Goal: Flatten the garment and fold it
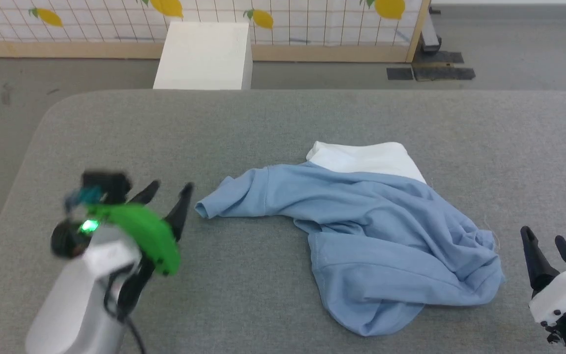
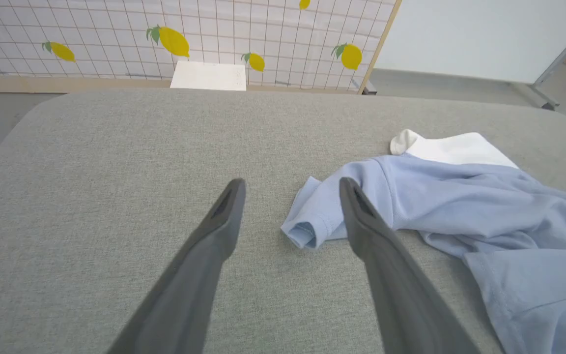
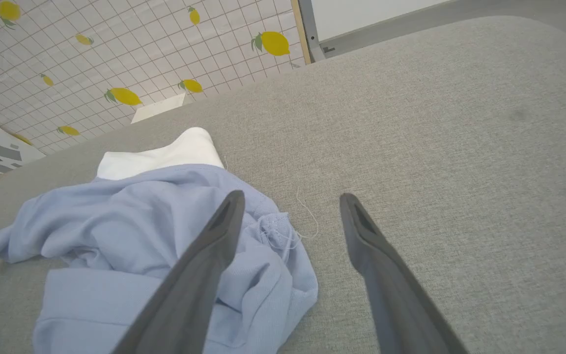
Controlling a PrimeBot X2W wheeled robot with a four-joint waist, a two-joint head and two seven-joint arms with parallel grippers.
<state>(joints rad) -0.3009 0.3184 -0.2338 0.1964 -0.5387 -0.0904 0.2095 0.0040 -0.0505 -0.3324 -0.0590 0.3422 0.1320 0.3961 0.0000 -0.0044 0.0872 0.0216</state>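
Observation:
The garment [image 1: 361,231], a sky-blue knit shirt with a white inner part showing at its far side, lies crumpled in a heap on the grey table [image 1: 263,128]. One short sleeve [image 2: 312,221] sticks out toward the left. My left gripper [image 1: 170,194] hovers open just left of that sleeve's cuff, holding nothing. My right gripper [image 1: 546,241] stands open at the table's right, close to the heap's right edge [image 3: 283,265], with nothing between its fingers. In the left wrist view the garment [image 2: 484,206] spreads to the right of the left gripper [image 2: 290,189]. The right gripper [image 3: 290,201] points past the crumpled hem.
A white box [image 1: 204,54] stands on the floor beyond the table's far edge, in front of a tiled wall panel with lemons [image 1: 312,19]. The grey table stretches wide to the left and the far side. Loose threads [image 3: 307,216] trail from the hem.

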